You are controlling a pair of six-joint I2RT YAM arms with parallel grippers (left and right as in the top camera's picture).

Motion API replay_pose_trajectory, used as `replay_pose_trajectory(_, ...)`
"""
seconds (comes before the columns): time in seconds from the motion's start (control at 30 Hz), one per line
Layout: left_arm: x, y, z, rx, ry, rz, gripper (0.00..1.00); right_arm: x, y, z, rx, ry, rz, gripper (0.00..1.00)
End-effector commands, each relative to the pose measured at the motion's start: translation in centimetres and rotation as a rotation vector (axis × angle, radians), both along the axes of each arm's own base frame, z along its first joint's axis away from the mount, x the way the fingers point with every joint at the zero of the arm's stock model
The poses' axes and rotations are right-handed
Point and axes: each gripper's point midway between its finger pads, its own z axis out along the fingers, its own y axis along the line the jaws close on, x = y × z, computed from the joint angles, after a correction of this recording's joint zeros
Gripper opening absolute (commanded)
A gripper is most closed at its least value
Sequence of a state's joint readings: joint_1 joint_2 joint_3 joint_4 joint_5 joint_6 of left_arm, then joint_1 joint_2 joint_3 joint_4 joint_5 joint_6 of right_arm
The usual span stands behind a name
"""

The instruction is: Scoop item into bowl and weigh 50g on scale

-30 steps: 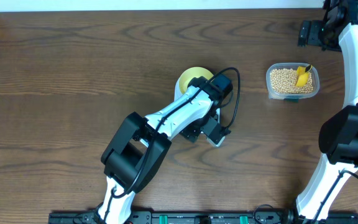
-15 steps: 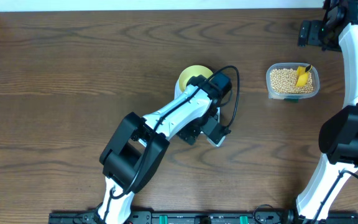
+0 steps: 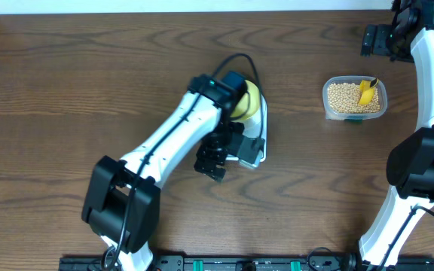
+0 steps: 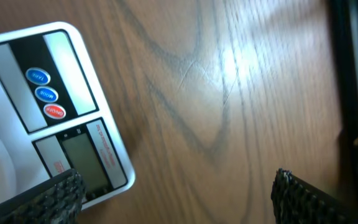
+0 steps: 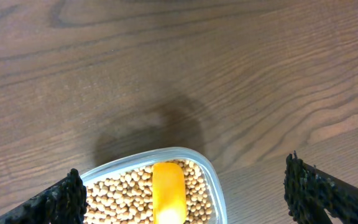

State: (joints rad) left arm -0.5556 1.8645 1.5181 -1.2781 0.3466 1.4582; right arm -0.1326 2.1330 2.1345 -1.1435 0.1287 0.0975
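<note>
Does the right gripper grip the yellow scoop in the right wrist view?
No: the right gripper stands open, fingers wide apart at the frame edges, and the yellow scoop lies untouched on the beans.

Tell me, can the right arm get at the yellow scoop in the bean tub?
Probably yes: the right gripper is open close to the tub, and nothing covers the scoop lying on the beans.
</note>
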Motion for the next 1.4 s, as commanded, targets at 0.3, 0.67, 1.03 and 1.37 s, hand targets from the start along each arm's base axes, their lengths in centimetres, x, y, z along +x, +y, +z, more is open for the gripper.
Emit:
replay_pose_trajectory(0.3,6.3,4.6,2.8,-0.333,0.076,0.427,0.98,0.2,-0.4,0.6,-0.016,-0.014,-0.001,0.99)
replay_pose_trajectory(0.67,11.7,13.2,3.0,-0.398,-0.062,0.679,0.98,0.2,-0.4,0.6,-0.016,-0.013,-0.001,0.99)
replay_pose_trajectory(1.03,14.2,18.8,2.5,-0.351,-0.194,0.778,0.98,0.2,-0.4,0.6,-0.016,-0.013,-0.001,0.99)
replay_pose_trajectory(1.37,13.6,20.5,1.5,-0.245,-0.199,0.791,0.98,0.2,-0.4,0.6,-0.016,-0.014,-0.001,0.99)
